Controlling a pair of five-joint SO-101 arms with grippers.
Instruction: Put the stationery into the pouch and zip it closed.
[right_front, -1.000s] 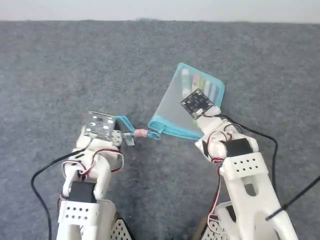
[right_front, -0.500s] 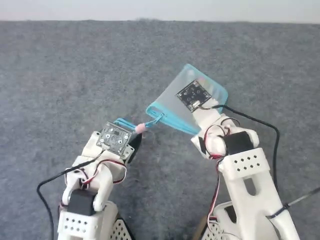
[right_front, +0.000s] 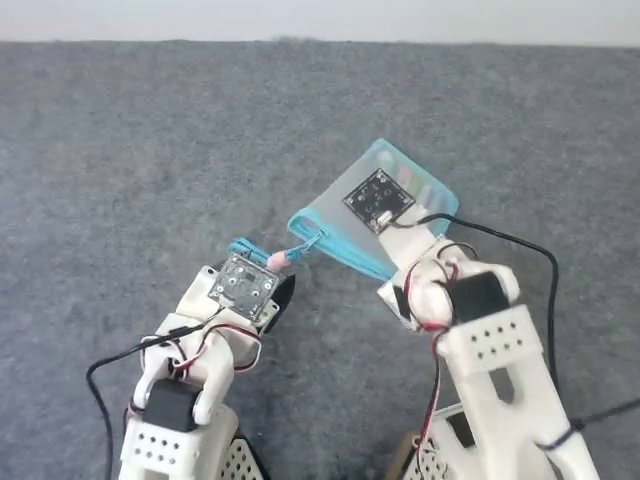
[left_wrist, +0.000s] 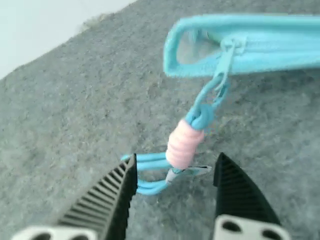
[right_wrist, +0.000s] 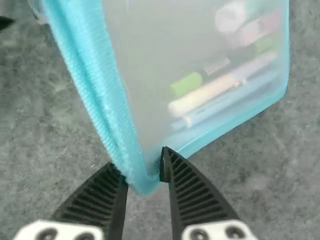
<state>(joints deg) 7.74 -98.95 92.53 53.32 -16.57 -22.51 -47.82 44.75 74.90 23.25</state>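
Diagonally across the grey felt counter (right_front: 150, 130) lies the frosted turquoise-trimmed pouch (right_front: 325, 212). Its zipped long edge runs from the right arm toward the left one, with the slider (left_wrist: 224, 62) at the left end. The right tool (right_wrist: 142, 165) is clamped on the zipper-side corner, and pens and markers (right_wrist: 220, 90) show inside. The left tool (left_wrist: 176, 162) stands apart around the pink bead (left_wrist: 184, 142) and cord loop (left_wrist: 150, 172). A pale wall (right_front: 320, 18) backs the counter.

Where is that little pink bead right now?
In the high view, the pink bead sits on the zipper cord between the left gripper and the pouch.
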